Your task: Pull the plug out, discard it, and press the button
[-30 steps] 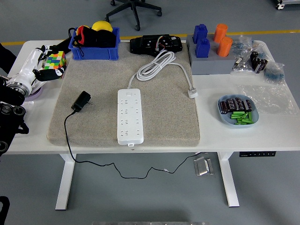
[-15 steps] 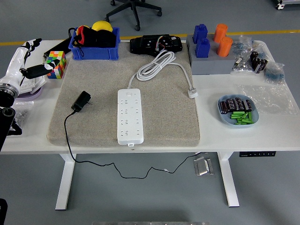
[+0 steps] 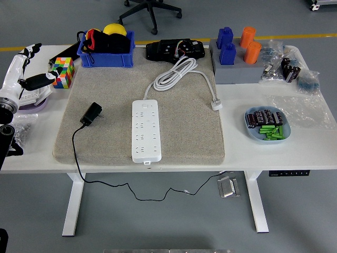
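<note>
Looking at your left hand (image 3: 23,71), you find its fingers (image 3: 32,49) spread and released, grasping nothing, with the thumb jutting toward the coloured cube (image 3: 62,73) just beside it. Under the hand lies a pale purple disc (image 3: 32,101), and nearer the table's front edge sits a small crinkled bag (image 3: 22,126). No right hand shows anywhere.

Moving out from those fingers across the grey mat (image 3: 184,126), the black plug (image 3: 91,114) is the first task item you meet, near the mat's left edge. It lies on its side, apart from the white power strip (image 3: 145,129), its thin black cable (image 3: 76,158) running off the front of the table and drooping below. I judge the pulling-out to be done already, since no socket holds anything. The plug rests where an open palm could drop onto it, which suits the throwing-away step.

Farther from the fingers, the strip lies lengthwise in the mat's middle; its button (image 3: 145,105) appears to sit at the far end, though it is too small to be sure. Its own white cord (image 3: 176,74) coils beyond that end, with its plug lying loose at the mat's right edge.

Beyond the cube stands the blue bin (image 3: 105,55), a likely place to discard things.
</note>
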{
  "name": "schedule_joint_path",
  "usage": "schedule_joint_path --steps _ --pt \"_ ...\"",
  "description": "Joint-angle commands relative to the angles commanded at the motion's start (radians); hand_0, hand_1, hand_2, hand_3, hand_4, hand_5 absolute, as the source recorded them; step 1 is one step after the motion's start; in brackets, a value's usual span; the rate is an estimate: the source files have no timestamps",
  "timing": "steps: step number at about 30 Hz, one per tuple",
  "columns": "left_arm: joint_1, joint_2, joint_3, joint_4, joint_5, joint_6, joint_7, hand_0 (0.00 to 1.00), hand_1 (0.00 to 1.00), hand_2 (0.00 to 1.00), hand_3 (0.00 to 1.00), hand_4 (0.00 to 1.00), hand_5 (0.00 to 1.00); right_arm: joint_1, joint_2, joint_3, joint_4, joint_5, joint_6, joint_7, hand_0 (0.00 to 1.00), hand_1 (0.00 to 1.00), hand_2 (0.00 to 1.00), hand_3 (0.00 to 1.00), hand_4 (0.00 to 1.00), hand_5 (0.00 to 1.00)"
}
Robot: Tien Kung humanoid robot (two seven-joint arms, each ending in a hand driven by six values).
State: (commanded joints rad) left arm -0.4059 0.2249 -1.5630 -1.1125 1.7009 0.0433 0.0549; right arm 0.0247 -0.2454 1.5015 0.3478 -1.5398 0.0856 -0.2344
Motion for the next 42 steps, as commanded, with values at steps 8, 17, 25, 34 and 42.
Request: schedule_joint_path --steps 8,17,25,34,42 --pt "0.008 0.002 -0.016 -0.012 0.002 0.005 0.000 0.969 0.990 0.966 0.929 0.786 0.255 -0.004 0.001 0.009 -0.001 -0.003 -0.001 0.000 0.767 0.729 0.724 0.713 0.883 0.658" --pt "0.014 0.000 -0.018 -0.019 -0.001 0.007 -0.003 0.967 0.987 0.964 0.925 0.778 0.258 -0.005 0.007 0.015 0.001 -0.003 0.000 0.000 0.767 0.729 0.724 0.713 0.883 0.658" --pt "0.022 0.004 -0.030 -0.028 0.001 0.006 0.000 0.966 0.985 0.963 0.923 0.773 0.262 -0.011 0.010 0.022 0.001 -0.006 0.000 0.000 0.767 0.729 0.724 0.713 0.883 0.658" --pt "0.028 0.001 -0.026 -0.033 0.003 0.001 0.007 0.965 0.982 0.962 0.922 0.765 0.271 -0.010 0.013 0.029 0.001 -0.007 0.001 -0.001 0.767 0.729 0.724 0.713 0.883 0.658" --pt "0.030 0.006 -0.016 -0.032 0.003 -0.002 0.012 0.964 0.981 0.961 0.922 0.765 0.270 -0.011 0.017 0.034 0.000 -0.008 0.002 -0.002 0.767 0.729 0.724 0.713 0.883 0.658"
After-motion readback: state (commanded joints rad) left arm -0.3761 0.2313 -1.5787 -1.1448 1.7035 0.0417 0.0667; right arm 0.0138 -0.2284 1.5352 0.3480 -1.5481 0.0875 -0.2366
